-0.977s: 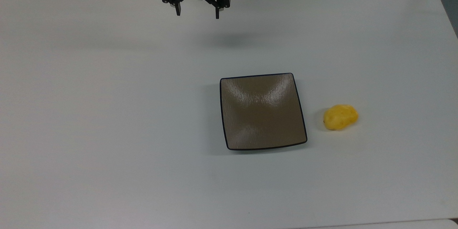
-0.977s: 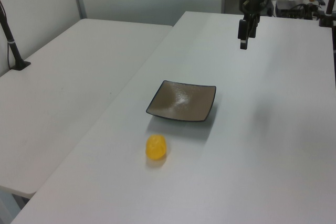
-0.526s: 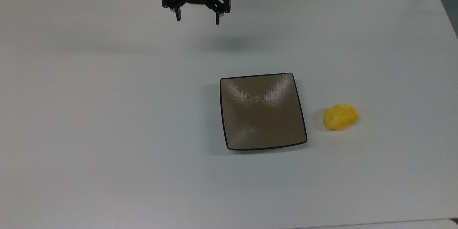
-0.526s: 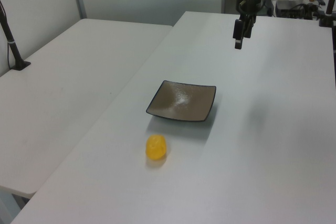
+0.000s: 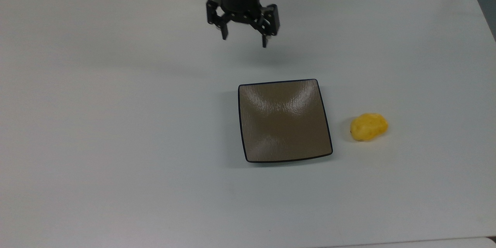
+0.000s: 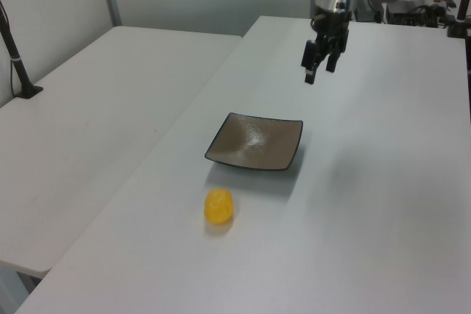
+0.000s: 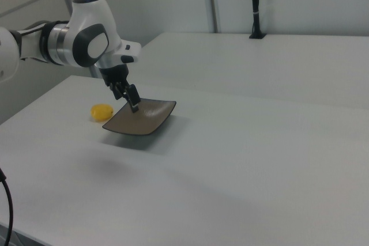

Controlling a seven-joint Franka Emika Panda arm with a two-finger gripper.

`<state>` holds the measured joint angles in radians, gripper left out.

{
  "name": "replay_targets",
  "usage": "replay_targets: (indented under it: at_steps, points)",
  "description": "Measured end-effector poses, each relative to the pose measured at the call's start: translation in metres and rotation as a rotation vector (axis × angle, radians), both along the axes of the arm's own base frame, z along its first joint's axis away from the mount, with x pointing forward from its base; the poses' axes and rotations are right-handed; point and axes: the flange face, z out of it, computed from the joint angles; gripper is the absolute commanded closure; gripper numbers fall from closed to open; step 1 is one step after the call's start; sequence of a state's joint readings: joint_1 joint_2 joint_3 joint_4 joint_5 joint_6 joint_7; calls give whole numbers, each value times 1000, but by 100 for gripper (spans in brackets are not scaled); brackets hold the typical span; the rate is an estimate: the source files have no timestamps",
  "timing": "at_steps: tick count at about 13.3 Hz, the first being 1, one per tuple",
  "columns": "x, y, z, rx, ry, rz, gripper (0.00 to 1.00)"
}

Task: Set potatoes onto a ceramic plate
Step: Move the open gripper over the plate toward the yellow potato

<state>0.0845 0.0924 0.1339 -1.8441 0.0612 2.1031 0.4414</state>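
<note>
A: Start with the top view. What does it give you that the side cameras don't?

B: The spread of the gripper [image 5: 244, 42]. Its two black fingers stand wide apart with nothing between them, hanging above bare table [image 5: 116, 124] past the plate's far edge. In the left view the gripper [image 6: 317, 77] is seen nearly edge-on, so the gap is harder to read there.

A: And going left to right across the top view?

B: A long stretch of plain white tabletop, then the ceramic plate [image 5: 285, 120], then the potato [image 5: 369, 126] just beside the plate's right edge, apart from it and lying on the table.

A: Shapes and surfaces?

B: The plate is square with rounded corners, glossy brown-taupe, a thin dark rim, and a gently dished centre that catches pale reflections. The potato is a bright yellow, lumpy oval with smooth skin.

A: What does the left view add?

B: A second white table [image 6: 96, 108] on the left view's left, with a black post [image 6: 16, 56] on it. The plate [image 6: 255, 141] sits mid-frame, the potato [image 6: 219, 207] nearer the camera.

A: The right view?

B: The arm's white, rounded body [image 7: 81, 41] looms at the right view's left; the gripper [image 7: 131, 103] overlaps the plate [image 7: 141, 117] in the frame, and the potato [image 7: 101, 112] peeks out behind.
</note>
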Motion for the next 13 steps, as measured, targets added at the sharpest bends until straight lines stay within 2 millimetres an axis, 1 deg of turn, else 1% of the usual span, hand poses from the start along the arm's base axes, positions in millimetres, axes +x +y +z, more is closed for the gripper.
replay_targets:
  at_steps: [1, 4, 5, 6, 7, 8, 9, 10, 12, 13]
  points:
    - [4, 13, -3, 26, -27, -37, 0]
    - [14, 48, -1, 94, -46, -127, 0]
    - [23, 68, -1, 120, -41, -166, 0]
    - [29, 84, -4, 139, -34, -197, 0]
    - [37, 106, -8, 170, -31, -235, 0]
    - [45, 125, -13, 207, -42, -280, 0]
    - [53, 137, -17, 257, -70, -343, 0]
    - [59, 145, -23, 309, -96, -407, 0]
    - [64, 160, -31, 371, -116, -463, 0]
    - [65, 173, -33, 395, -115, -471, 0]
